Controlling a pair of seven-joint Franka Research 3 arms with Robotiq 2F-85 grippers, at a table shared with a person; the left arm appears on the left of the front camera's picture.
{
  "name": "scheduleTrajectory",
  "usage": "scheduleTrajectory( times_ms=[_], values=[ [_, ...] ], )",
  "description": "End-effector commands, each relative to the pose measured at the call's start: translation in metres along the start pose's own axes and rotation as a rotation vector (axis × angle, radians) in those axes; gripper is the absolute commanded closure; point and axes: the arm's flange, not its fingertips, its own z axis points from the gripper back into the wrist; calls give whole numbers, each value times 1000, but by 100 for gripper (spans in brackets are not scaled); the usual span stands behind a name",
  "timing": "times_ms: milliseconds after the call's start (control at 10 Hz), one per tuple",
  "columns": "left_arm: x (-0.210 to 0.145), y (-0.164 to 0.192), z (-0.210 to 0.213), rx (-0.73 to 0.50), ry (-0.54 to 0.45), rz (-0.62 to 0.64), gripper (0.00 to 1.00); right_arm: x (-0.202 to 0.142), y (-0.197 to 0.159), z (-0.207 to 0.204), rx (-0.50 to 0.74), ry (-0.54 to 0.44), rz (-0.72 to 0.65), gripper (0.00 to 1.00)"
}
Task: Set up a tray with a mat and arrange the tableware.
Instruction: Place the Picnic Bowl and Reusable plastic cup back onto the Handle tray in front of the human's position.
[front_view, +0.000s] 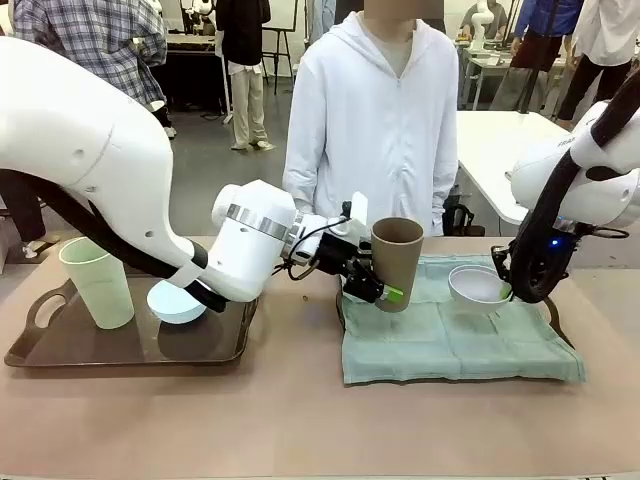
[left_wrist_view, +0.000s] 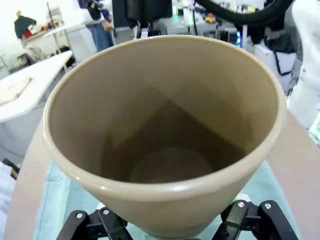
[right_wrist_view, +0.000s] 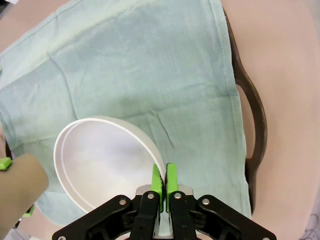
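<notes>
My left gripper (front_view: 385, 291) reaches across the middle and is shut on the tan-brown cup (front_view: 397, 260), which stands upright over the left part of the pale green mat (front_view: 450, 340). From the left wrist the cup (left_wrist_view: 165, 130) opens wide between the fingers (left_wrist_view: 90, 225). My right gripper (front_view: 505, 290) pinches the rim of the white bowl (front_view: 477, 285) low over the mat's right part. Its green pads (right_wrist_view: 157, 181) are shut on the bowl (right_wrist_view: 100, 160) rim above the mat (right_wrist_view: 140, 70). The mat covers a brown tray (right_wrist_view: 256, 125).
A second brown tray (front_view: 60, 350) at the left holds the pale green cup (front_view: 98, 282) and the light blue bowl (front_view: 178, 302), partly behind my left arm. A person in a white hoodie (front_view: 370, 120) stands at the far edge. A white table (front_view: 500, 150) stands behind.
</notes>
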Motion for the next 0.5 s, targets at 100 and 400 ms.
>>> scheduleTrajectory(
  times_ms=[100, 400],
  values=[
    [0, 0, 0, 0, 0, 0, 18, 0, 0, 0, 0, 0, 0, 96],
    [-5, 10, -14, -13, 9, -5, 18, 3, 0, -4, 10, 30, -8, 96]
  ],
)
